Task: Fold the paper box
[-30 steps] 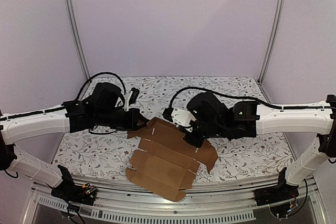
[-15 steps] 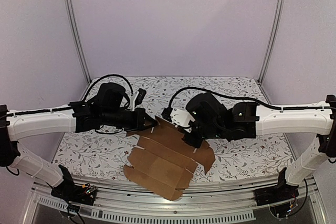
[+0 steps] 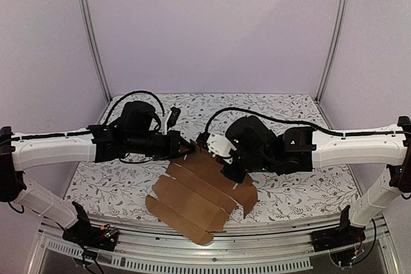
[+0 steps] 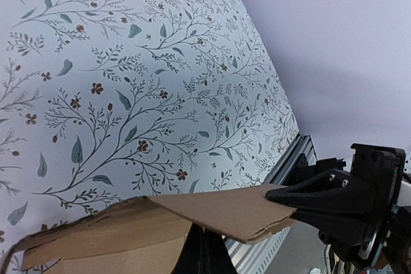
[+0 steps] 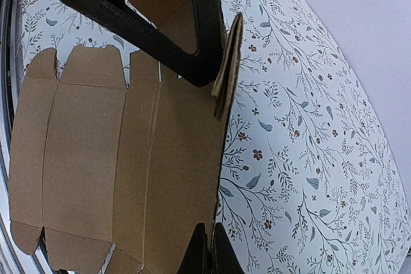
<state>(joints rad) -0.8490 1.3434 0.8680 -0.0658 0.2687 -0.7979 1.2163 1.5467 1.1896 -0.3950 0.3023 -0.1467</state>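
Because the paper box point(image 3: 192, 200) is thin, light and bendy, it is best held by its edges, close to a crease, so it is not crushed. It is pinched tight at its far left corner by the left fingers point(image 5: 207, 30) and at its right edge by the right fingers point(image 4: 314, 197), over the near middle of the counter point(image 3: 289, 110). Since a second ago, its near end has swung a little to the left.
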